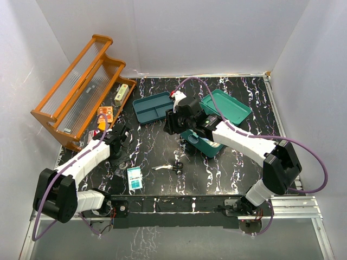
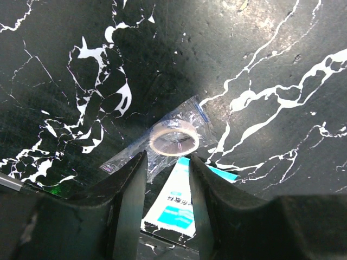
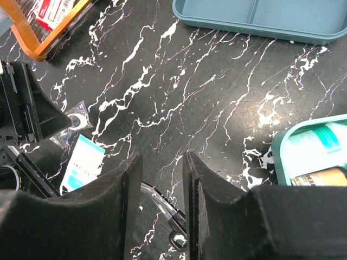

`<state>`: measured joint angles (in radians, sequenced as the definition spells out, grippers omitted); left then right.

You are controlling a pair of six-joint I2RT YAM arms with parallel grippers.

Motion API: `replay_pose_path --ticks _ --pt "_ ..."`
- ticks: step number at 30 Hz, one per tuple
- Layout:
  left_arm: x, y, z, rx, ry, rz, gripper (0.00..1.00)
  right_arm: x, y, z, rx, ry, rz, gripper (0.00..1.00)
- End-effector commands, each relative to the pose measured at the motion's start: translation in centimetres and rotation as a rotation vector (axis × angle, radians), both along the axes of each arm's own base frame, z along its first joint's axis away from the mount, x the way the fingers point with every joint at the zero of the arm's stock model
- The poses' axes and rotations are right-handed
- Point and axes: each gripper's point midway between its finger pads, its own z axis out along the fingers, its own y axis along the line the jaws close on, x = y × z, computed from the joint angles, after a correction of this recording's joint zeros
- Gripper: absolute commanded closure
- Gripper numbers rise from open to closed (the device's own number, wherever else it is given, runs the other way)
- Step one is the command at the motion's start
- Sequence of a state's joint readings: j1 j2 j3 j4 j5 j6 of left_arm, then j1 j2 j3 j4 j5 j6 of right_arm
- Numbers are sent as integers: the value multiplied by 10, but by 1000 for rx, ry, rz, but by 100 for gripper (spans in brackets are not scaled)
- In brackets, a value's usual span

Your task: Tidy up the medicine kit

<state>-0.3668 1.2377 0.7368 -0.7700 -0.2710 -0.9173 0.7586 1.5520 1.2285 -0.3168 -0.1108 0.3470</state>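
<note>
Sitting right of centre on the tabletop, the medicine kit is a teal-green plastic box with rounded corners. Its lid is swung open behind it, inside facing up. The right arm crosses over the box and hides most of it from above. The right wrist view shows the kit's rim at the frame's right edge, with a white-and-teal tube and a brown item lying inside.

A matching teal divided tray lies apart from the kit, to its left and further back. The right gripper hangs between tray and kit; its fingers are a narrow gap apart with nothing between them.

A small metal tool with a black handle lies near the front, type unclear. A blue-and-white packet lies left of it. The left gripper is low over the tabletop, parted and holding nothing. Just beyond its tips is a tape roll in a clear bag, overlapping the packet.

An orange wooden rack stands at the back left, with a cream box and an orange packet on its lowest shelf.
</note>
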Motion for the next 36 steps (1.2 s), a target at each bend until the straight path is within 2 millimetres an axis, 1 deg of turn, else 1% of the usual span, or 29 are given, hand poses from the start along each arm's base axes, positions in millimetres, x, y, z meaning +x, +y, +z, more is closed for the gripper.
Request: replay_pose_path --ticks 1,5,12,15,20,25,28,31,32,36 --pt "-5 16 -6 67 19 20 65 2 2 26 54 -62 -12 68" --pt "-6 11 -16 39 27 14 63 3 1 22 45 -55 -12 68" --pt "-7 8 -32 25 51 -2 66 4 3 18 32 -47 -9 70" --pt "-7 9 -36 32 59 -5 70 6 3 17 28 -50 -13 70" --pt "-3 13 -34 59 47 -9 82 9 1 19 19 -68 -24 71" --pt "14 12 -18 53 -39 -40 92 18 -9 28 4 -117 -82 72" --pt "28 5 -5 25 -112 -82 94 25 -17 43 20 -177 -141 73" --pt "48 -5 16 -9 -202 -135 95 32 -29 63 46 -247 -214 73" --pt "56 -8 25 -16 -233 -159 95 35 -36 72 57 -275 -250 73" --pt "89 -31 62 -80 -352 -278 95 46 -65 96 83 -352 -399 73"
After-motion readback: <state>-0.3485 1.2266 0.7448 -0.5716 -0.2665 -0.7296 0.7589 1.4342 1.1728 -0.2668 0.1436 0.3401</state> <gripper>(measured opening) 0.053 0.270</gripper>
